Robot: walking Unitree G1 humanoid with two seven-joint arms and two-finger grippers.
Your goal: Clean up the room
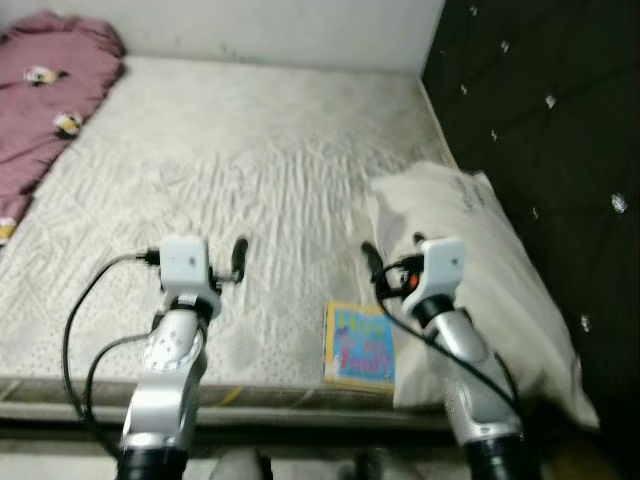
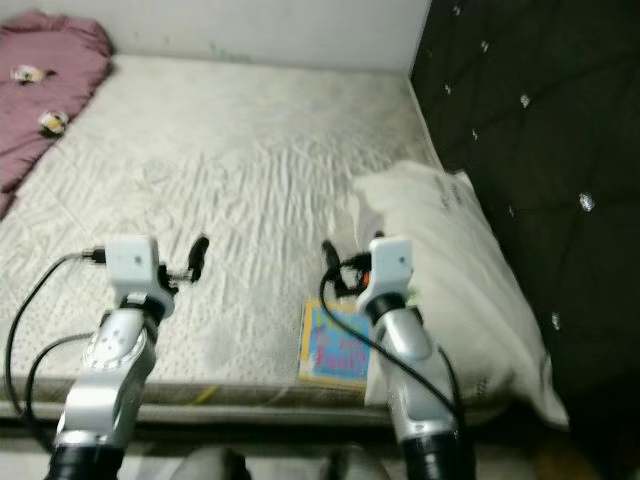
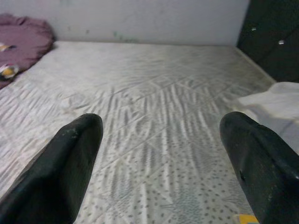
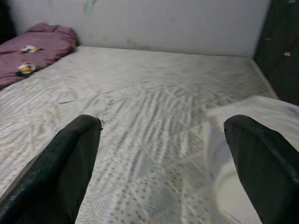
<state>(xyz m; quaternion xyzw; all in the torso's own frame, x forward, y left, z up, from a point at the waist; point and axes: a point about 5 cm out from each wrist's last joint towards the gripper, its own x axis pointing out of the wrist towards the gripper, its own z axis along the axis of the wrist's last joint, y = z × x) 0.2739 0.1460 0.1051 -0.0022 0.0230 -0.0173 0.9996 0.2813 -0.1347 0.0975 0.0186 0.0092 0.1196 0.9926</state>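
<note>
Book flat at mattress near edge, long axis 12–6 o'clock, pillow touching at 3, left gripper and right gripper both wide open, empty, maroon blanket at 10, black tufted headboard at 2.

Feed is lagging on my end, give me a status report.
Left gripper and right gripper both open, empty, held over the mattress. Book at near edge, beside white pillow. Purple blanket bunched far left. Nothing blocking.

Lettering you can see, none you can read
The book cover has large pink letters and the pillow faint grey print, both too blurred for you to read
</note>
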